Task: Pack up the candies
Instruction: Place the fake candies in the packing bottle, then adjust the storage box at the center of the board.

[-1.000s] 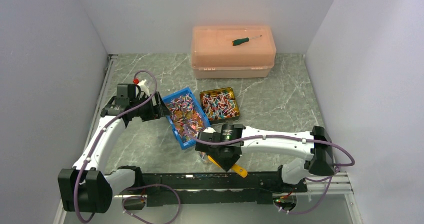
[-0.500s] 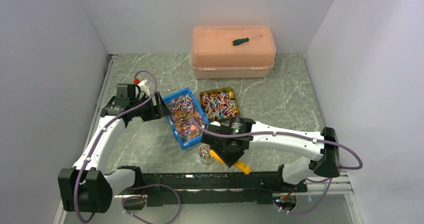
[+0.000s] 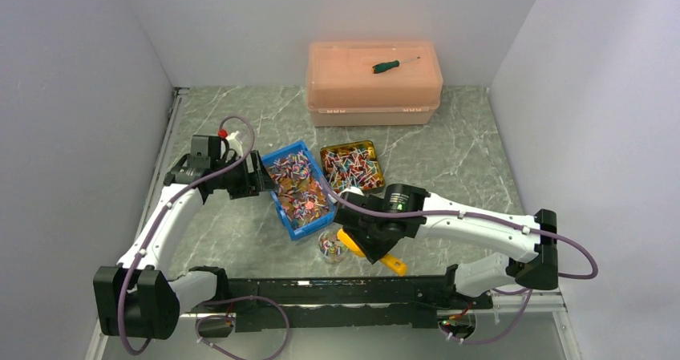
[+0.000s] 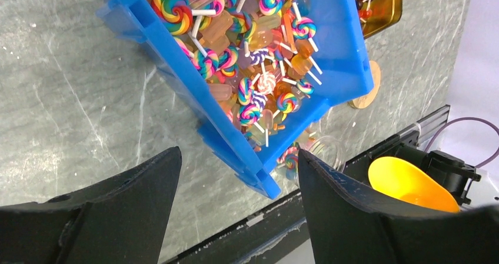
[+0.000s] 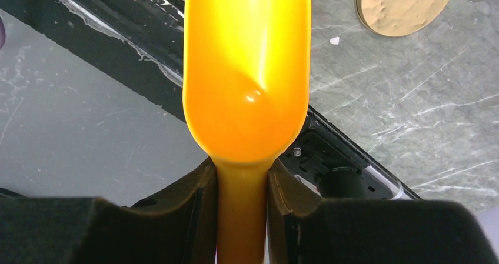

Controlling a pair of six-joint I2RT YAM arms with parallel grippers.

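Note:
The candies are small colourful lollipops heaped in a blue bin [image 3: 282,212] and in a gold tin [image 3: 351,166]. They also show in the left wrist view [image 4: 247,58]. A few lie in a small clear jar [image 3: 331,246] in front of the bin. My left gripper [image 3: 255,180] is open at the bin's left side, and the bin's near corner [image 4: 265,179] shows between its fingers [image 4: 238,158]. My right gripper [image 3: 373,244] is shut on the handle of an orange scoop [image 5: 247,70], just right of the jar. The scoop bowl looks empty.
A large orange lidded box [image 3: 373,83] with a green-handled screwdriver [image 3: 393,63] on it stands at the back. A round cork lid [image 5: 406,5] lies on the marble table near the jar. The black base rail [image 3: 321,292] runs along the near edge.
My right arm has raised the scoop a little beside the jar, which now shows more clearly. My left gripper has barely moved by the bin.

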